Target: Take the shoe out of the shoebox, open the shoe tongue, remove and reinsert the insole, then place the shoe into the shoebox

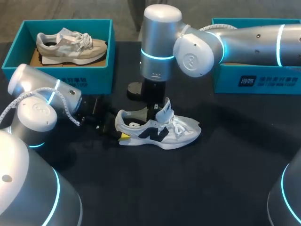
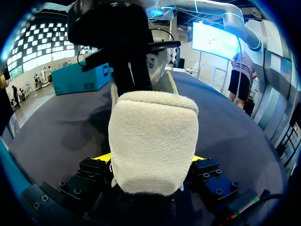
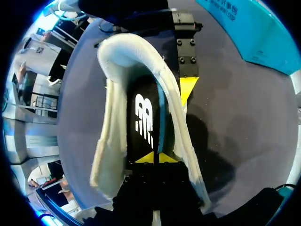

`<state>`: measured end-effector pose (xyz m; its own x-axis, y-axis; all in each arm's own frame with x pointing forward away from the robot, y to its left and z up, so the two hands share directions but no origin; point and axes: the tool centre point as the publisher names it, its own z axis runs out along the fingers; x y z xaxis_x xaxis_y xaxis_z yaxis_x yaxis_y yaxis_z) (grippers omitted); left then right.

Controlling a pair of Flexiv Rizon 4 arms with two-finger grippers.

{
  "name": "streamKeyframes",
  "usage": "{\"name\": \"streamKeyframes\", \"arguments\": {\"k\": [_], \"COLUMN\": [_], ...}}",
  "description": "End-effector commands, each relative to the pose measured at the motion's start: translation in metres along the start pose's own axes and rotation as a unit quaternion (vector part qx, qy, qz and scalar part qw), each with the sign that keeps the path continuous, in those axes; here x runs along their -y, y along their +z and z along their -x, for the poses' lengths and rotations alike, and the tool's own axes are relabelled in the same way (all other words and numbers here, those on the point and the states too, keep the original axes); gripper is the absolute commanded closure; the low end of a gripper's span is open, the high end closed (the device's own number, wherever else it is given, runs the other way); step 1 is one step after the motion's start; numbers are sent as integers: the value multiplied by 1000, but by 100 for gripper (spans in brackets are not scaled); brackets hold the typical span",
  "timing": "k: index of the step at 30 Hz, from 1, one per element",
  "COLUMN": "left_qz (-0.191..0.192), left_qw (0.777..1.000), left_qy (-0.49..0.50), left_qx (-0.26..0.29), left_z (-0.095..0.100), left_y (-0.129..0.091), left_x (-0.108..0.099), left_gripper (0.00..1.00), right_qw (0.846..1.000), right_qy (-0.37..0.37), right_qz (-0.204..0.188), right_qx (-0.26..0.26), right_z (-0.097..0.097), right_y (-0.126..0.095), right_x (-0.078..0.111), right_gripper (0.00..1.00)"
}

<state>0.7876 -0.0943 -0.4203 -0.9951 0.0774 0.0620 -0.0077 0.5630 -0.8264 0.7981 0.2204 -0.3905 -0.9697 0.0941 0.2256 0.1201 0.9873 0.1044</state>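
Left tool (image 2: 150, 159) is clamped across the heel of the shoe (image 1: 162, 131), which lies in the middle of the counter (image 1: 221, 179). Right tool (image 3: 154, 157), tips pressed together, sits inside on the insole (image 3: 145, 117). It should pull slowly while the heel is held firm.

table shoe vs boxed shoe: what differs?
Place: the table shoe lies on the black table; the boxed shoe sits in the teal shoebox. Colour: table shoe is white with a dark side logo, boxed shoe beige. State: table shoe's tongue stands up and the left gripper clamps its heel; boxed shoe is untouched. Both are lace-up sneakers.
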Motion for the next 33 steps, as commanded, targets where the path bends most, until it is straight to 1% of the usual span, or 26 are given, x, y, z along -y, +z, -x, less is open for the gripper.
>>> {"name": "streamKeyframes", "arguments": {"k": [1, 8, 13, 17, 20, 24, 33], "left_qz": [2, 2, 2, 2, 2, 2, 2], "left_qw": [1000, 1000, 1000, 1000, 1000, 1000, 1000], "left_qy": [0, 0, 0, 0, 0, 0, 0], "left_qx": [0, 0, 0, 0, 0, 0, 0], "left_z": [0, 0, 0, 0, 0, 0, 0], "left_y": [4, 4, 4, 4, 4, 4, 4], "left_x": [-4, -4, -4, -4, -4, -4, -4], "left_gripper": [100, 100, 100, 100, 100, 100, 100], "right_qw": [1000, 998, 997, 997, 996, 996, 994], "right_qy": [2, 9, 16, 19, 15, 3, -4], "right_qz": [12, 17, 17, 24, 36, 41, 61], "right_qx": [25, 54, 67, 77, 79, 80, 88], "right_z": [-11, -12, -7, -3, -1, 1, 6], "right_y": [-13, -31, -40, -47, -51, -54, -66], "right_x": [11, 10, 14, 14, 9, -2, -10], "right_gripper": [100, 100, 100, 100, 100, 100, 100]}}
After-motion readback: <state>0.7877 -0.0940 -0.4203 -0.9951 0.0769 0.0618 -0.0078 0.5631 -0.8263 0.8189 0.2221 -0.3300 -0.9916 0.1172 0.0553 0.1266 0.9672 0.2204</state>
